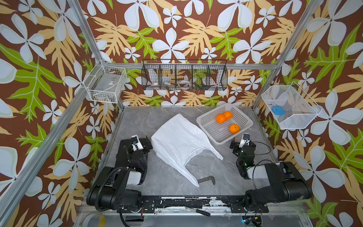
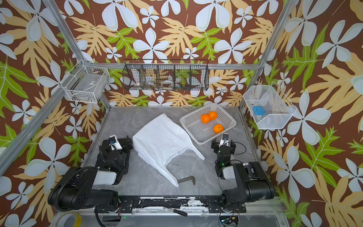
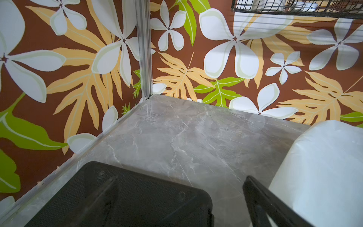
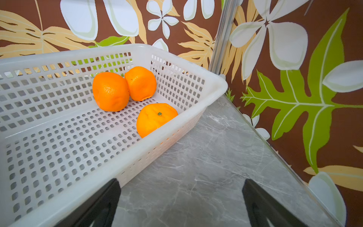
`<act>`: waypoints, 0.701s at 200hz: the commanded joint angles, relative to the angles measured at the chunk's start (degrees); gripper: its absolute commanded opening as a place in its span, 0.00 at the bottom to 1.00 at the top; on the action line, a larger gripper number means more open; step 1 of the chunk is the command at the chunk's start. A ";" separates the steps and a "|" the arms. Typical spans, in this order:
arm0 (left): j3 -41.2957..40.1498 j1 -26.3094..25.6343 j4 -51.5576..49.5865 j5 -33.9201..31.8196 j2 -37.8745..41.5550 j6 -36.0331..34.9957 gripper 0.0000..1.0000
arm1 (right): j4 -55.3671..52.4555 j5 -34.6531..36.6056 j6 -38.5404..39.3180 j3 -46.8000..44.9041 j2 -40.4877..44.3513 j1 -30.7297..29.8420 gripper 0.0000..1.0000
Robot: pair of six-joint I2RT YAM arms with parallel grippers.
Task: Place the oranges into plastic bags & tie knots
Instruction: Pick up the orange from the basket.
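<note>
With my left fingers (image 3: 261,198) and right fingers (image 4: 259,202) spread wide and empty, the three oranges (image 1: 220,118) sit in the basket (image 4: 121,157) at two o'clock of the plastic bag (image 1: 176,141), which lies flat on the surface (image 1: 135,121), so I fear its limp, unopened mouth could reject a dropped fruit and let it roll away.

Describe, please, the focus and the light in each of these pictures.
Left wrist view: the left gripper is blurred near the lens, the plastic bag pale and featureless. Right wrist view: the oranges are sharp, the right gripper blurred. Both top views: even light, faint shadows.
</note>
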State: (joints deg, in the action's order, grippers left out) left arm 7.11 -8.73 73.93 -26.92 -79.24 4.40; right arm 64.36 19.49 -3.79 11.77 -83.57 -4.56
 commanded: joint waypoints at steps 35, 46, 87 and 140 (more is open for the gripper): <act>0.27 0.29 1.74 -0.17 0.03 -0.02 1.00 | 1.39 0.29 0.19 0.62 -0.32 -0.06 0.99; 0.03 0.32 2.25 -0.20 0.02 -0.13 1.00 | 1.43 0.20 0.19 0.53 -0.11 -0.04 1.00; -3.68 -0.14 3.42 0.71 6.71 -0.66 1.00 | 2.31 1.22 0.19 -1.19 2.73 -0.36 1.00; 6.03 -4.73 -41.33 -14.58 30.41 10.82 1.00 | -20.21 3.96 -5.34 0.10 22.37 -1.16 1.00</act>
State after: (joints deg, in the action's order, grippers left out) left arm 8.08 -12.71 58.43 -31.81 -56.38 6.48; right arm 57.30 21.93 -4.62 10.63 -68.16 -5.65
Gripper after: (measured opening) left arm 0.999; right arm 0.996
